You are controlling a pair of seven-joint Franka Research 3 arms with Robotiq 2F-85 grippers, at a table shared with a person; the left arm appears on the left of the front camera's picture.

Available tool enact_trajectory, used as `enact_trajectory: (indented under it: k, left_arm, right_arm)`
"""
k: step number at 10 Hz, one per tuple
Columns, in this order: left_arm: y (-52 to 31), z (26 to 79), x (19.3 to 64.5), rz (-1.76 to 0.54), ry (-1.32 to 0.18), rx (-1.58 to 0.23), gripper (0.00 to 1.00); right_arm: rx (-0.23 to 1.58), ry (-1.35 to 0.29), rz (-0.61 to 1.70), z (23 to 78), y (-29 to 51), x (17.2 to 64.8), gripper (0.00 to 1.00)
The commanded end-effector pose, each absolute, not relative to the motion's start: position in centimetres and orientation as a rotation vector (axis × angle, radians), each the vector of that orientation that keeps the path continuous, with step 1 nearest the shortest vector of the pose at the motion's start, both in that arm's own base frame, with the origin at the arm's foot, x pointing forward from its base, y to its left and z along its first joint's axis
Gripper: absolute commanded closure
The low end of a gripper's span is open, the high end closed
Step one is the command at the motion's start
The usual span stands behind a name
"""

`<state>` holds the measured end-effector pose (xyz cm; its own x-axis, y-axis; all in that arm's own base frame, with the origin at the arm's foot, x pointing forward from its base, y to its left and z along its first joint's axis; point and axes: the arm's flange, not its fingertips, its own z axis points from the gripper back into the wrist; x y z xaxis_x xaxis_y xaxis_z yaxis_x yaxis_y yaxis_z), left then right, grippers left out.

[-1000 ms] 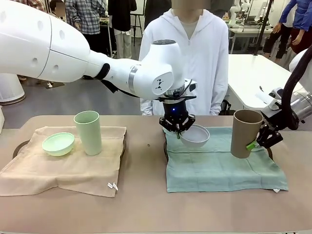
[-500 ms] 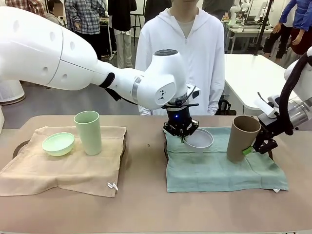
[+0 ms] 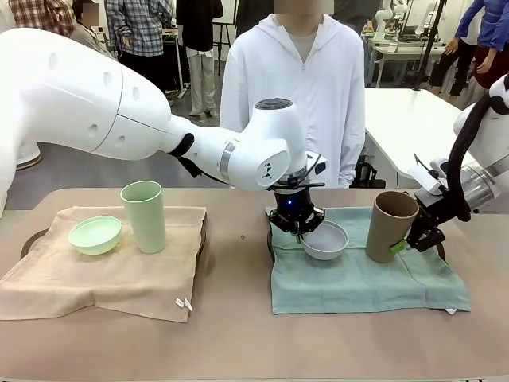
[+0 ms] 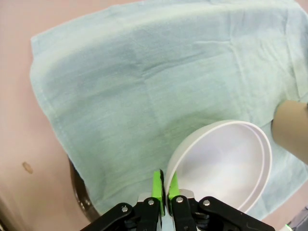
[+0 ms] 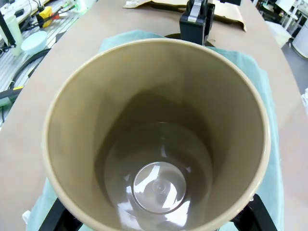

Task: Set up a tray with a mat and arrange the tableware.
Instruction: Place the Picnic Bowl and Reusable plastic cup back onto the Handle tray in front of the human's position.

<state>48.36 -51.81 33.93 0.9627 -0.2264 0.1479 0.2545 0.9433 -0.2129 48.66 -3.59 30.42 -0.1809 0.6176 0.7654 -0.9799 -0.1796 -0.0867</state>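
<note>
Two grippers at the teal mat — white bowl pinched by its rim, tan cup tilted in the other's hold.

No readable writing shows; the small white tags at the mats' corners are too small to make out. The left gripper [image 4: 162, 188] has its green pads pressed together on the rim of the white bowl [image 3: 324, 239], which sits on the teal mat [image 3: 358, 274], mouth tipped slightly toward the camera. The right gripper [image 3: 407, 243] brackets the lower side of the tan-brown cup [image 3: 389, 226], its fingers spread wide around the base; the cup's long axis leans, mouth up and tilted right. On the beige mat [image 3: 103, 274], well to the left, the pale green cup [image 3: 144, 216] stands upright beside the pale green bowl [image 3: 95, 235], mouth up.
</note>
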Motion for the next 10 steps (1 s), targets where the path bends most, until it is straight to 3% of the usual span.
enact_trajectory:
  k: [1,2,3,4,5,6,7,8,9,10]
  left_arm:
    - [-51.7,34.1,48.6,-0.262,-0.131,-0.225,0.36]
    - [-51.6,34.1,48.6,-0.261,-0.122,-0.221,0.00]
    - [-51.4,34.3,48.6,-0.246,-0.095,-0.225,0.73]
    - [-51.3,34.5,48.6,-0.252,-0.084,-0.228,0.00]
    - [-51.3,34.6,48.5,-0.255,-0.083,-0.230,0.54]
    - [-51.1,34.8,48.5,-0.252,-0.080,-0.232,0.00]
    - [-50.8,35.0,48.5,-0.251,-0.085,-0.235,0.34]
    - [-50.3,35.6,48.3,-0.256,-0.092,-0.227,0.00]
    - [-49.7,36.6,47.9,-0.272,-0.097,-0.211,0.28]
    - [-49.0,38.1,47.4,-0.294,-0.122,-0.182,0.00]
  right_arm:
    - [0.689,-0.686,1.651,29.9,-3.7,49.2,0.00]
    - [0.667,-0.665,1.618,30.2,-3.9,49.2,0.00]
    - [0.645,-0.625,1.596,30.4,-4.2,49.2,0.00]
    - [0.621,-0.595,1.559,30.7,-4.9,49.4,0.00]
    - [0.612,-0.584,1.536,31.0,-5.6,49.4,0.00]
    - [0.606,-0.569,1.501,31.3,-6.3,49.3,0.00]
    - [0.577,-0.546,1.455,31.7,-7.1,49.4,0.00]
    - [0.561,-0.501,1.355,32.8,-7.4,49.1,0.00]
    - [0.517,-0.417,1.263,34.9,-6.9,48.3,0.00]
    - [0.427,-0.334,1.193,37.3,-6.5,47.5,0.00]
